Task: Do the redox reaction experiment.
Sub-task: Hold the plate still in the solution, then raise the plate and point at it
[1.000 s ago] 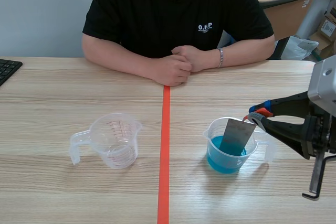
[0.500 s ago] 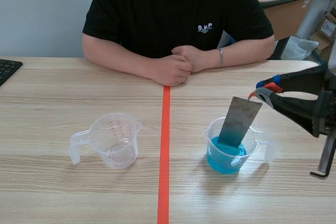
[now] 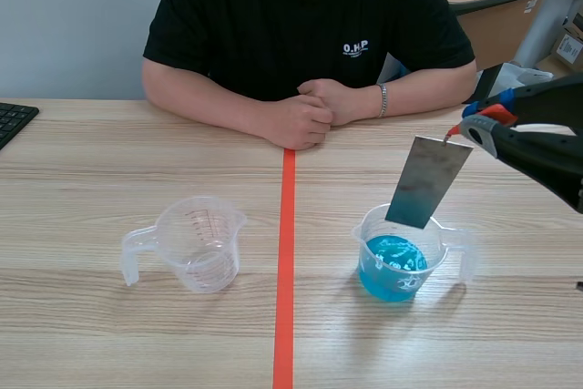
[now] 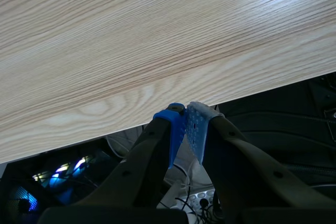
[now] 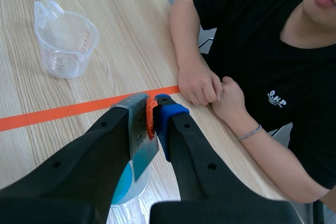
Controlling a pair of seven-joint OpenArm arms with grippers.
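So the thin grey metal sheet hangs tilted in the air right above the measuring cup of blue liquid. Its lower edge is clear of the surface, as far as I can tell. The right gripper is holding it by just a red clip near the middle of its top edge. My read is that it's light and stiff, but wet and smooth at the bottom. With only that one spot held, I reckon it could swing or slip, so a wider hold along the dry top edge seems safer. The cup looks like thin plastic and would probably tip easily if the sheet knocks its rim.

That cup sits on the table right of the orange-red tape line, toward the near edge. An empty clear measuring cup is left of the line. A person rests folded hands at the far edge.

The left gripper has its pads pressed together on nothing, sitting by a table edge.

Compared with a second ago, the sheet was standing in the blue liquid and now it's lifted out, with the right arm higher.
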